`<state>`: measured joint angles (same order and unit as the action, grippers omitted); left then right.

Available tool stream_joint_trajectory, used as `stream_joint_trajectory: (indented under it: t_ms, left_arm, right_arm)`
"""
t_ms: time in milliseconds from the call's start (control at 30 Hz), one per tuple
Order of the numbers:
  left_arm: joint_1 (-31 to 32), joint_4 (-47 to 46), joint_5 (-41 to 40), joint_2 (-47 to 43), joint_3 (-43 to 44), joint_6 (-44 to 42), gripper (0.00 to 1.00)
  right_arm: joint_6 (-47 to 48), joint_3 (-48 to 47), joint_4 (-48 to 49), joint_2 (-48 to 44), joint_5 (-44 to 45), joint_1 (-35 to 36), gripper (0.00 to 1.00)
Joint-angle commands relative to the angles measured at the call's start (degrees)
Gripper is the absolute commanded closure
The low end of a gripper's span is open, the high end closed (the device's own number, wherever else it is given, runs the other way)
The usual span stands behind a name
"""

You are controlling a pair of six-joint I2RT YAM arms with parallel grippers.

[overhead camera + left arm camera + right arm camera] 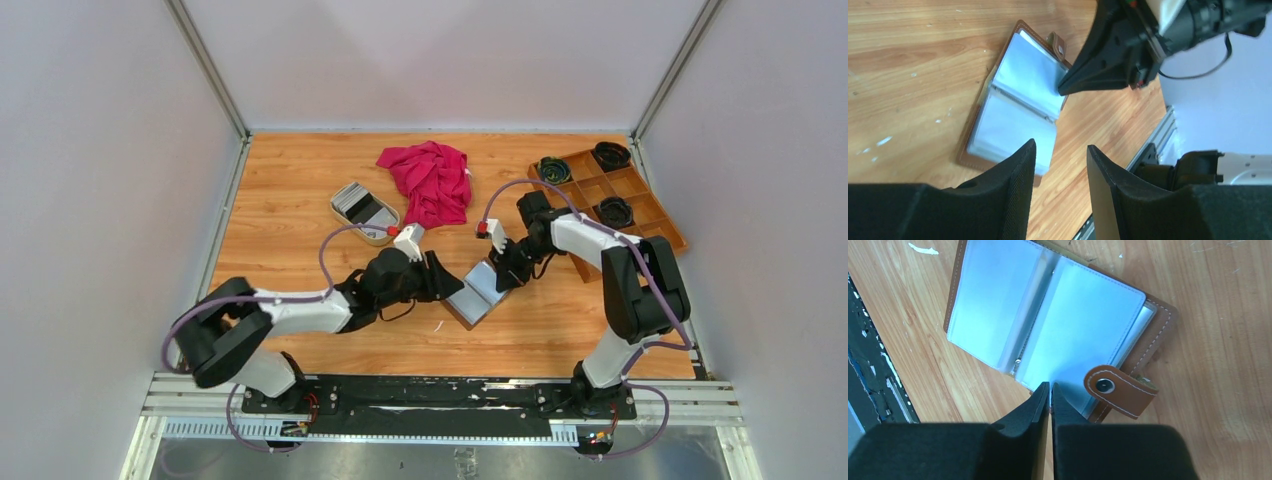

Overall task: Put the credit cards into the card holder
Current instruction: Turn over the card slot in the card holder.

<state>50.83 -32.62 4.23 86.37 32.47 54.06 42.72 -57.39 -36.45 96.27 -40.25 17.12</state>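
Angling down, right fingers (1030,407) meet at edge of card holder (998,305)

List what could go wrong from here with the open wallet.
The right claw is shut at the edge of a sleeve; a pull might tear it or drag the wallet. The left claw is open and empty while the cards sit in the dish; the sleeve may slip free meanwhile.

The left arm (305,312) at eight o'clock and the right arm (585,238) at three o'clock wear white shells, black joints, purple cables (322,262) and black wedge-shaped fingers (1015,195).
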Motion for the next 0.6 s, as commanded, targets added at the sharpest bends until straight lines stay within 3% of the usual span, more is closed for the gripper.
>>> stream_joint_trajectory:
  t_ms: [0, 167, 300, 367, 433, 467, 567]
  left_arm:
    - [3.7, 9.9, -10.4, -10.9, -3.8, -5.6, 0.55]
    - [9.8, 29.0, -26.4, -20.2, -0.3, -12.4, 0.53]
    - [11.1, 42.5, -37.3, -24.5, 1.8, -14.7, 0.46]
    - [11.1, 44.9, -40.8, -27.3, 0.5, -15.5, 0.32]
    - [11.0, 45.4, -43.8, -31.7, -2.3, -14.4, 0.07]
    - [11.0, 44.8, -44.3, -34.1, -3.9, -13.0, 0.01]
    - [10.9, 39.4, -41.3, -41.3, -9.9, -10.8, 0.0]
  right_arm:
    - [-1.4, -1.2, -1.3, 0.1, 2.2, 1.9, 0.91]
    - [-0.4, -2.6, -3.7, 0.9, 1.6, 2.9, 0.9]
    - [0.0, -2.9, -4.1, 0.9, 1.5, 3.0, 0.9]
    - [0.1, -2.9, -4.2, 0.8, 1.7, 3.0, 0.89]
    - [0.1, -3.0, -4.2, 0.6, 1.7, 3.0, 0.9]
    - [0.1, -3.0, -4.2, 0.7, 1.8, 3.0, 0.9]
    - [0.1, -3.2, -4.1, 0.7, 1.9, 3.0, 0.89]
